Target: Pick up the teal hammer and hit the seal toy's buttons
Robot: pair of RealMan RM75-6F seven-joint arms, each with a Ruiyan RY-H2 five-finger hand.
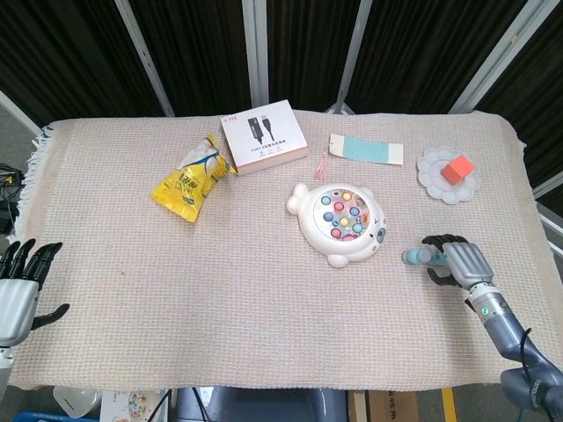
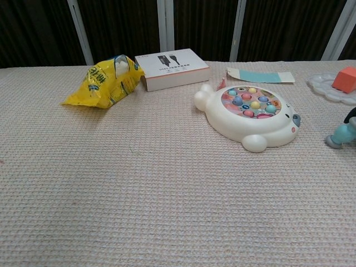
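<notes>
Right hand [image 1: 459,263]: dark fingers [image 1: 437,239] curl over small teal plastic hammer [image 1: 420,257]; grip unclear.
Chest view: only hammer's head [image 2: 340,135], hand barely visible.
Left hand [image 1: 19,290]: fingers spread, head view only.

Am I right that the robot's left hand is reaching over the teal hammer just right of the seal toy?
Not quite: it is the right robot hand over the hammer, as the head view shows. The hammer does lie just right of the seal toy.

Glossy plastic seal toy [image 1: 339,222] on a rough woven tablecloth [image 1: 176,264].
</notes>
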